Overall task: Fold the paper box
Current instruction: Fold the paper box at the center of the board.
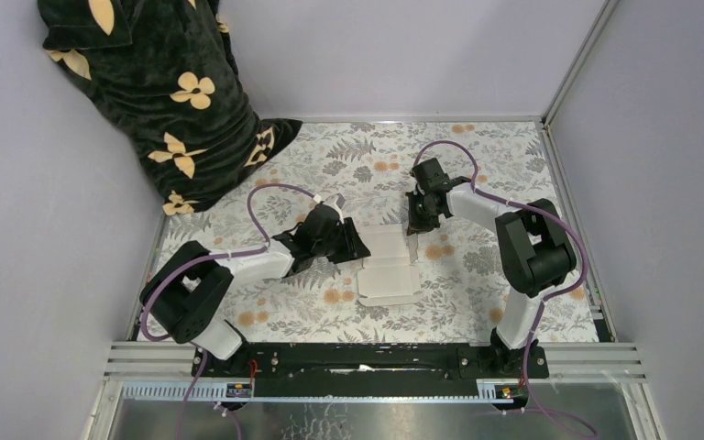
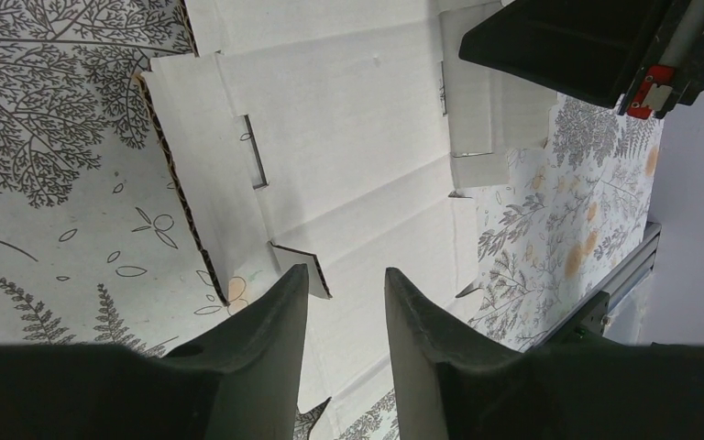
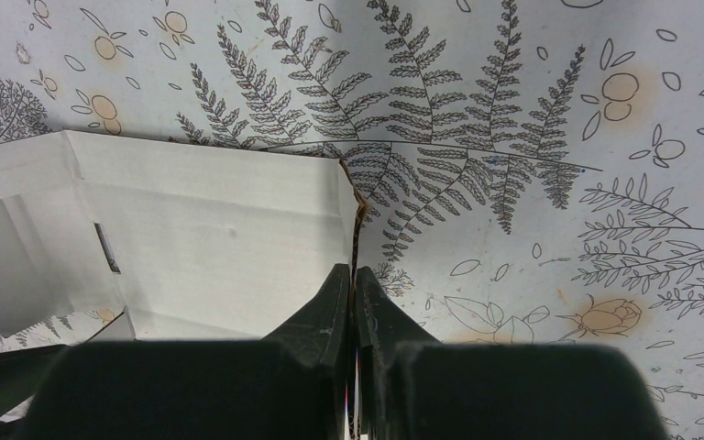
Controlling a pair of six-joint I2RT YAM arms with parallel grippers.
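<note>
Between the fingers of the right gripper [image 3: 352, 273], pressed almost together, runs the brown-cored edge of the paper box [image 3: 211, 229]. Thin card is pinched there.

Left gripper [image 2: 346, 282] stands part open with a moderate gap. White card shows through the gap and nothing sits between the fingers. Cannot tell whether its tips touch the sheet.

Paper box lies mostly flat near the middle of the desk [image 1: 486, 156], between the two grippers. Left gripper is at its left edge, right gripper at its far right corner. Slots and creases are visible.

Hidden or cut off:
- Left wrist view: the sheet's near end is lost below the fingers.
- Right wrist view: the sheet's left part runs out of frame.
- Top view: left gripper covers the sheet's left margin.

Dark cloth [image 1: 174, 101] with yellow flowers is heaped in the far left corner, well apart from the box. Plain walls stand close on left, back and right, and a metal rail [image 1: 596, 357] runs along the near edge. Open floral desk surface lies right of and beyond the box.
</note>
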